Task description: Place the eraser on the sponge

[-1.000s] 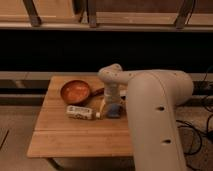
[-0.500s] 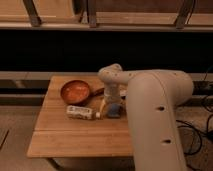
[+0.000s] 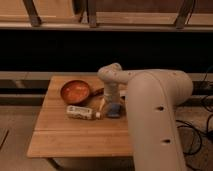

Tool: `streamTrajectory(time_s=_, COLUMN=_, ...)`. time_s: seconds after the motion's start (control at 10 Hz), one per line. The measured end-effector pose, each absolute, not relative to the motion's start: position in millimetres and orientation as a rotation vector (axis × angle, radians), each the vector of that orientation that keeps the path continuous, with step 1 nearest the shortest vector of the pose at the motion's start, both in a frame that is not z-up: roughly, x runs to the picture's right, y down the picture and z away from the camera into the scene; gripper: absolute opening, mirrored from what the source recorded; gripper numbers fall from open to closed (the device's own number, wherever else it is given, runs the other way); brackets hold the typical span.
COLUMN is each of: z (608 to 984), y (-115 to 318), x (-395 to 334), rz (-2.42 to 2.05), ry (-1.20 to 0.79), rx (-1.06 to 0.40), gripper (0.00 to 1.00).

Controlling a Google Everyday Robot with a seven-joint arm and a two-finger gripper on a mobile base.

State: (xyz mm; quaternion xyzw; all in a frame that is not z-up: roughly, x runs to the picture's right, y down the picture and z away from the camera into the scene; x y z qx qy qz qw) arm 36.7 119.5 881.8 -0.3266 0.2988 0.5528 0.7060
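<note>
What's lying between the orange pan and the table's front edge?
A white-labelled bottle on its side, in the camera view; the pincer hangs by the blue sponge.

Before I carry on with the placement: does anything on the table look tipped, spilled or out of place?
Only the white-labelled bottle: it lies on its side on the wooden table, beside the flat blue-grey sponge. No spill shows. The gripper hangs just over the sponge.
</note>
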Motion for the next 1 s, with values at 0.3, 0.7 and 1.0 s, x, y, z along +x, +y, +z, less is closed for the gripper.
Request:
streamTrajectory(time_s=0.3, z=883, y=67, x=-29, rz=1.074, ry=0.521, rx=-0.672, gripper=0.8)
streamTrajectory(time_s=0.7, z=880, y=21, x=-79, rz=1.265, ry=0.374, rx=-0.678, gripper=0.8)
streamTrajectory(time_s=1.0, z=874, y=9, x=-55, rz=1.593, ry=0.328, rx=-0.725, gripper=0.8)
